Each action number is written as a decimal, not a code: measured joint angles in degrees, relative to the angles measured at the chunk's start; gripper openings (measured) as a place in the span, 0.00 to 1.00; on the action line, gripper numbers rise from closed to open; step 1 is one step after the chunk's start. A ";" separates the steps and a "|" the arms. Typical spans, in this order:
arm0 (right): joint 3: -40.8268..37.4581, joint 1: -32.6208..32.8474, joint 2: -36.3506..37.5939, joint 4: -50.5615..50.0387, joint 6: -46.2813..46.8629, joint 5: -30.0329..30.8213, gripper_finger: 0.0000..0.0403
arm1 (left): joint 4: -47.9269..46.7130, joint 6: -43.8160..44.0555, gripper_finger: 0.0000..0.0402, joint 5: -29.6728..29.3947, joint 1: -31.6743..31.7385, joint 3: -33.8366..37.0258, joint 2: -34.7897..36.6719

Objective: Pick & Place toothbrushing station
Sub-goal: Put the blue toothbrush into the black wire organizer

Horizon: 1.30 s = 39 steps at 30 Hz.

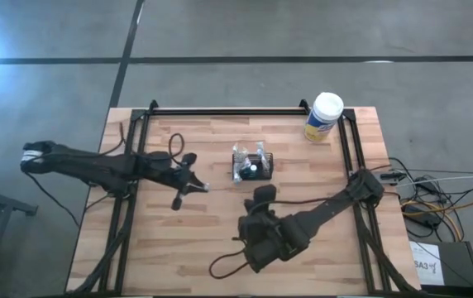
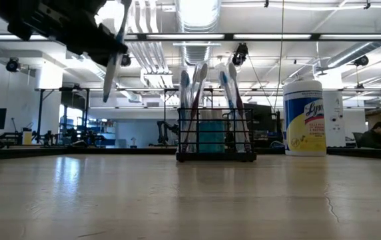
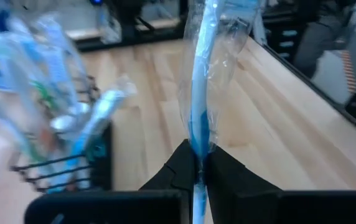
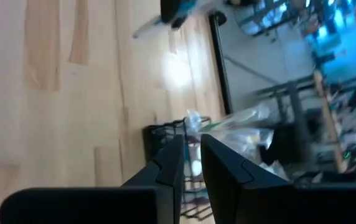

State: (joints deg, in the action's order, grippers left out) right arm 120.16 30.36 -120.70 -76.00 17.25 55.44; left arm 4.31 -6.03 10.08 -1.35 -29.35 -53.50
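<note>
The toothbrushing station (image 1: 253, 165), a small black wire-mesh caddy, is standing upright near the middle of the table (image 1: 195, 240), with several wrapped toothbrushes (image 2: 194, 100) sticking up out of it well above its low walls. In the low view the caddy (image 2: 216, 137) is sitting flat on the wood, and a white-lidded yellow-and-blue canister (image 2: 304, 118) is standing well apart from it, toward the table's far right corner. The left pincer (image 1: 193, 185) is hovering above the table just to the left of the caddy, clamping a blue-and-white toothbrush in clear wrapping (image 3: 201, 93) between its fingers (image 3: 181, 165). The right pincer (image 4: 192, 155) is hanging just in front of the caddy, its jaws standing slightly apart with nothing between them.
</note>
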 joint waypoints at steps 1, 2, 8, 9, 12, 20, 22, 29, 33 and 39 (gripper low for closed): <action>-0.67 -0.06 0.36 0.18 1.80 -0.28 0.12 | 0.98 -0.26 0.05 -0.99 0.00 0.96 1.06; -1.44 -0.11 0.60 0.36 3.27 -0.39 0.12 | 1.97 -0.45 0.05 -1.66 -0.02 2.04 2.08; -10.00 -0.64 5.19 3.32 9.03 -0.15 0.15 | 6.11 -0.49 0.05 -2.25 -0.11 6.63 6.07; -12.70 -0.75 6.65 6.63 9.00 -0.17 0.15 | 6.22 -0.49 0.05 -2.25 -0.11 7.11 6.53; -23.50 -1.53 12.27 23.51 3.93 -2.86 0.17 | 7.38 -0.47 0.05 -2.27 -0.28 8.60 7.20; -58.87 -8.51 26.09 91.98 -15.18 -33.92 0.20 | 8.21 -0.92 0.05 -1.55 -0.37 9.93 7.66; -65.35 -10.90 27.93 103.24 -13.78 -36.54 0.20 | 9.22 -1.31 0.05 -0.66 -0.39 9.93 7.64; -76.84 -17.20 27.84 127.67 -6.05 -43.82 0.27 | 14.82 -2.53 0.05 -0.48 -0.54 9.88 6.08; -75.79 -18.13 26.40 130.17 -7.22 -43.84 0.38 | 17.63 -2.40 0.05 -0.29 -0.61 9.88 3.34; -69.91 -18.71 24.02 128.49 -9.04 -43.64 0.55 | 18.95 -0.95 0.05 -0.24 -2.03 7.04 -2.75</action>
State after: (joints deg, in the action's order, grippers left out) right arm 50.25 11.65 -96.68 52.49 8.21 11.80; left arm 23.27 -6.98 9.85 -3.38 -22.31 -56.25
